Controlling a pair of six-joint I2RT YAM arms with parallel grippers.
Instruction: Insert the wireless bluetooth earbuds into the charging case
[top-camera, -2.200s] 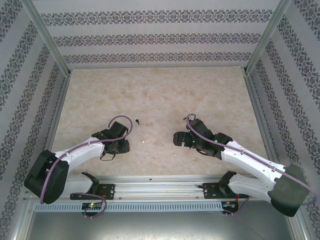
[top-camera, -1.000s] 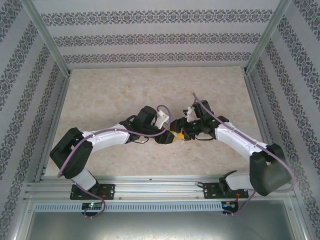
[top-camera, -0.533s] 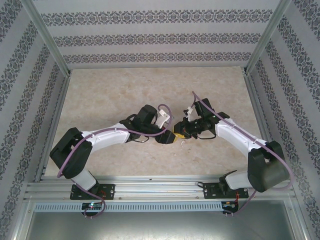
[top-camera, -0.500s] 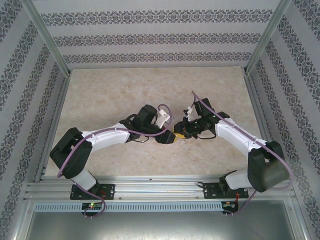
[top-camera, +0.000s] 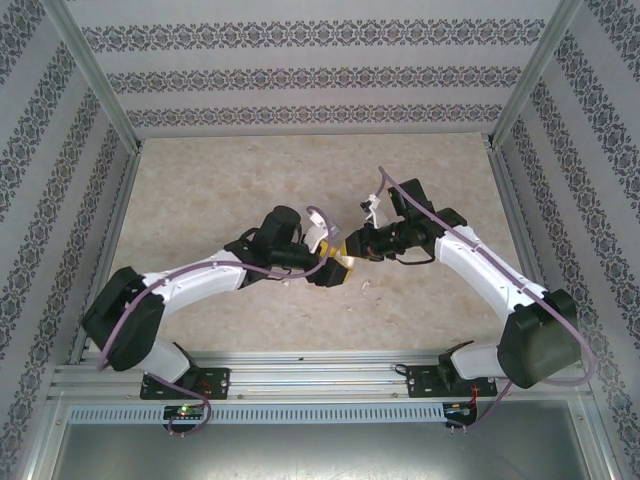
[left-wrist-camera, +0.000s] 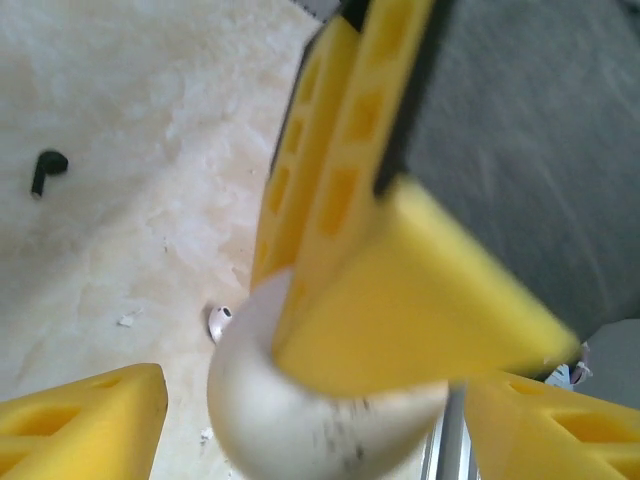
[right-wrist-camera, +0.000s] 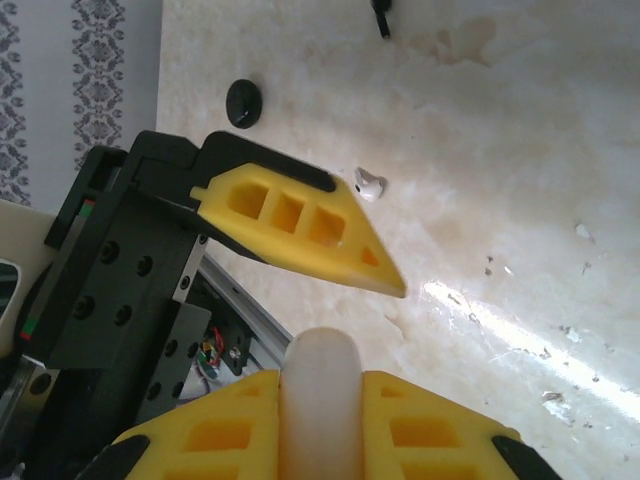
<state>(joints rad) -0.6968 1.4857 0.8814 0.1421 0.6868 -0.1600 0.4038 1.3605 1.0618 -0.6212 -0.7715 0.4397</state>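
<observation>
Step in hand: judged to be a hand-over of the case between the two claws, above the middle of the table (top-camera: 300, 180).
Left claw (top-camera: 340, 268): open. In the left wrist view its yellow fingers stand wide to either side of the case, with a gap on the side that shows plainly.
Doing it well, left side: back straight out, clear of the case and the other claw's fingers, before turning toward the buds.
Charging case (right-wrist-camera: 320, 368): whitish and rounded, held off the table between the two claws.
Right claw (right-wrist-camera: 322, 440): closed on the charging case, which is pinched between its own yellow fingers.
Doing it well, right side: the shell is curved and probably slippery, so hold it firm and level and set it down opening-up.
Black earbud (left-wrist-camera: 47, 170): loose on the table, well apart from the case.
White earbud (left-wrist-camera: 220, 320): loose on the table, near the case in the left wrist view.
Dark round piece (right-wrist-camera: 243, 100): on the table; perhaps another bud, but I cannot tell.
Container: the case is the only one, and whether its lid is open or shut cannot be told.
Contents: no bud is seen in the case, so seating is judged not yet begun.
</observation>
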